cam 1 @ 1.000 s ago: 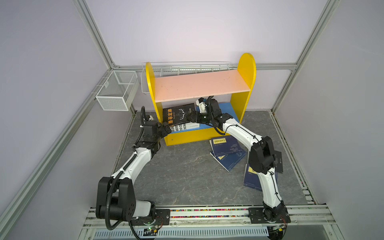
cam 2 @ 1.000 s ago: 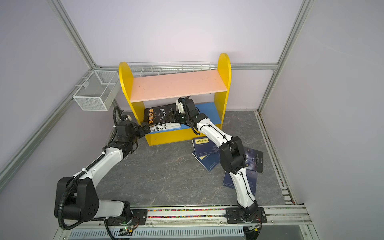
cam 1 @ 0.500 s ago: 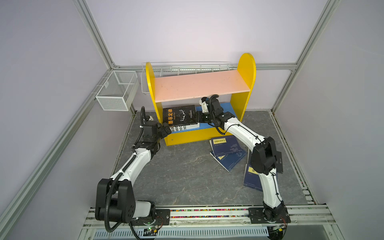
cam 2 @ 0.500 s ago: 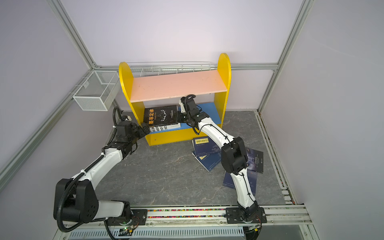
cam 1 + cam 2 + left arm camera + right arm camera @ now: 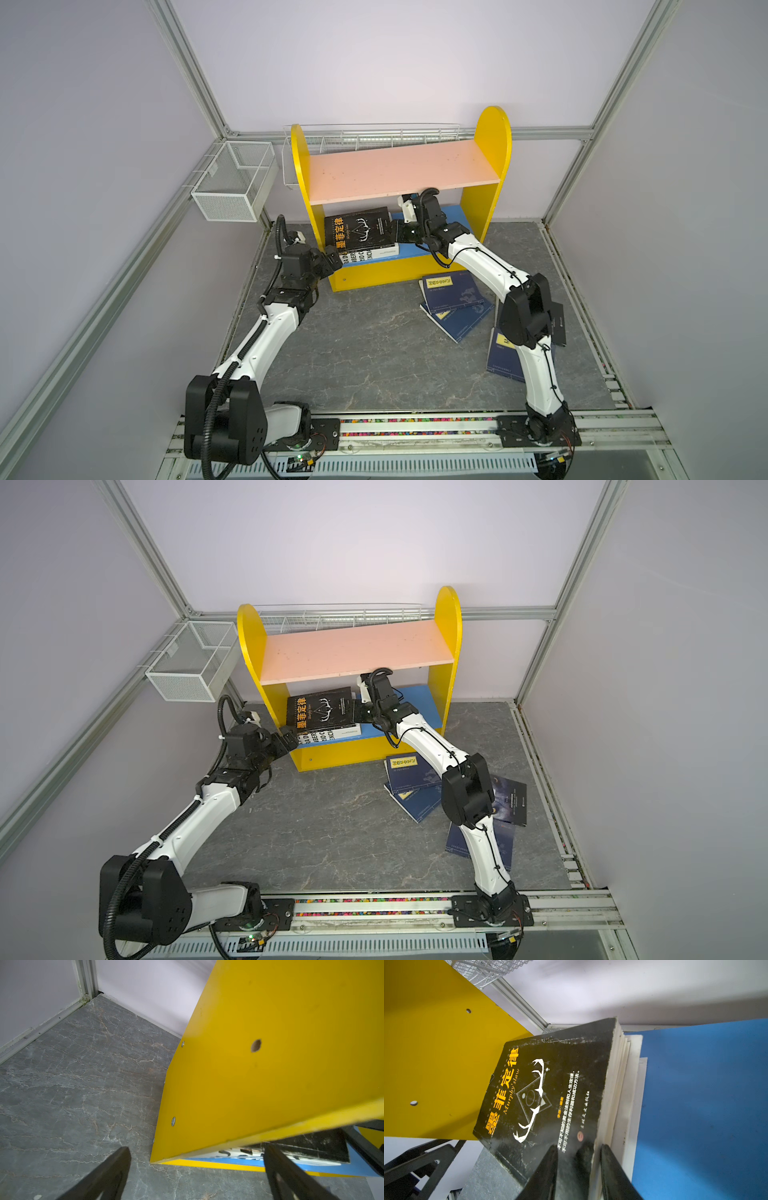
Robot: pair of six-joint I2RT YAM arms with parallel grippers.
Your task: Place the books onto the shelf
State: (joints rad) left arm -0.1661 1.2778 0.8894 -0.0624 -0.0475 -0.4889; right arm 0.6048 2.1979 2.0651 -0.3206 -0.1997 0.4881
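Note:
The shelf (image 5: 399,168) stands at the back, with a black book (image 5: 359,228) lying flat on a thick white book (image 5: 365,254) at the left end of its blue lower board. My right gripper (image 5: 395,235) reaches under the pink board and is shut on the black book's right edge (image 5: 550,1088), one finger on the cover and one under the pages. My left gripper (image 5: 330,259) is open at the shelf's front left corner, its fingers either side of the yellow side panel (image 5: 249,1064). Three navy books (image 5: 451,291) and another black book (image 5: 513,800) lie on the floor.
A white wire mesh basket (image 5: 235,180) hangs on the left wall, and a long one (image 5: 374,135) runs behind the shelf. The right arm's elbow (image 5: 528,311) hangs over the floor books. Walls and frame rails close in the grey floor (image 5: 374,353).
The black book still lies on the white book. My right gripper has closed further on its edge. The left arm has drawn back a little at the elbow.

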